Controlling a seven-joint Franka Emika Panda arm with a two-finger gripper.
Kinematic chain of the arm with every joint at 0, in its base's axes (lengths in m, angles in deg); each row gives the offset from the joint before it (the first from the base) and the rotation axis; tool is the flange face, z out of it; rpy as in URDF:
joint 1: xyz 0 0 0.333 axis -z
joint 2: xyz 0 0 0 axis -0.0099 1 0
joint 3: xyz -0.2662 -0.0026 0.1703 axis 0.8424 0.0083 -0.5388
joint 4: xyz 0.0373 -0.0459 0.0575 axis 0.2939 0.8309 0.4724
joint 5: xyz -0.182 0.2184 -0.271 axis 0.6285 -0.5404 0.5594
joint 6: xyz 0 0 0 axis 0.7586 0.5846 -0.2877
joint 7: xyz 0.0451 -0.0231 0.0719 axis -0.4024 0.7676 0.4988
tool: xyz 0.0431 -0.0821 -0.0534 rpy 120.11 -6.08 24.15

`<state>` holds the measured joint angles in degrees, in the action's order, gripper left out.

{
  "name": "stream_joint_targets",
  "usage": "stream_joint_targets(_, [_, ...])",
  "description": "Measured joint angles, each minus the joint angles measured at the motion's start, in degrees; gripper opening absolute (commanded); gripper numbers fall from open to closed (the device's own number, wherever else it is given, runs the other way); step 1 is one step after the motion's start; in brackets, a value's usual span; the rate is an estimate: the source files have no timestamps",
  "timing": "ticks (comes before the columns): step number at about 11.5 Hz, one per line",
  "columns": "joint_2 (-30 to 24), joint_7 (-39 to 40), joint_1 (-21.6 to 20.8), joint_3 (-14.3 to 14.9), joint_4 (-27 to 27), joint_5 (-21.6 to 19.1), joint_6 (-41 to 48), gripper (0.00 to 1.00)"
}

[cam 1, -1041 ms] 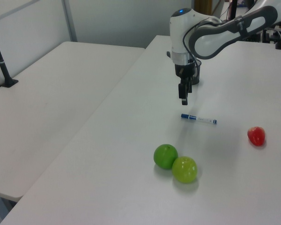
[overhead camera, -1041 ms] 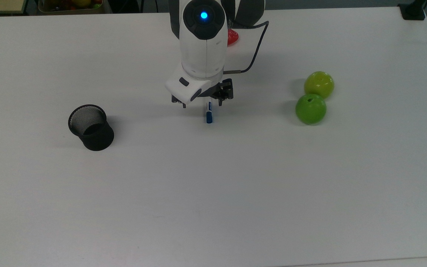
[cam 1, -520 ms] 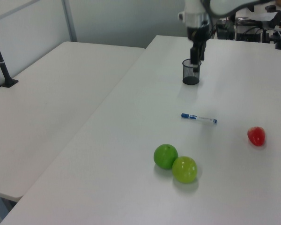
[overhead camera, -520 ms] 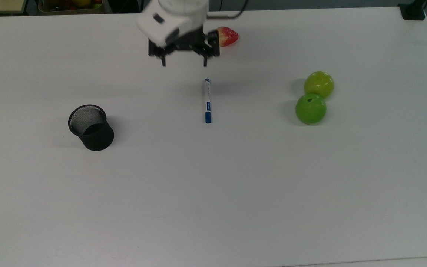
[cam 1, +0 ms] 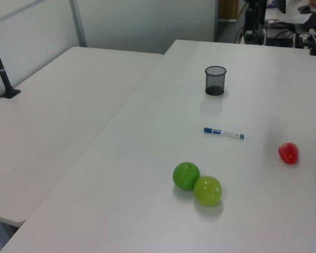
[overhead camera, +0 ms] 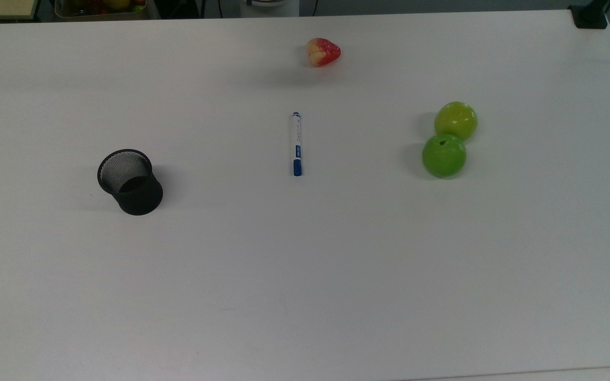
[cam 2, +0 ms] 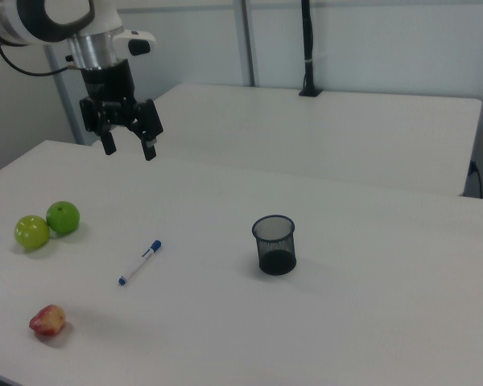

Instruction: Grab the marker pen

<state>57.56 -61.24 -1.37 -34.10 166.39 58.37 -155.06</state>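
On the white table (overhead camera: 305, 275) there are five loose things in all: one marker pen (overhead camera: 296, 143), slim and white with blue at both ends; one black mesh cup (overhead camera: 129, 181), standing upright; two green apples (overhead camera: 444, 155) touching each other, the darker one by a yellower one (overhead camera: 456, 120); and one red strawberry-like fruit (overhead camera: 323, 52). One robot arm hangs above the table in the right view, carrying one gripper (cam 2: 129, 149) with two black fingers spread apart. A second white table (cam 1: 52, 121) stands alongside
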Motion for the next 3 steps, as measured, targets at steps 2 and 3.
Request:
stream_joint_targets(2, [-1.10,0.46,0.60,0.00,0.20,0.00,1.15,1.00])
stream_joint_targets(3, [-1.15,0.48,0.62,0.00,0.32,0.00,1.16,1.00])
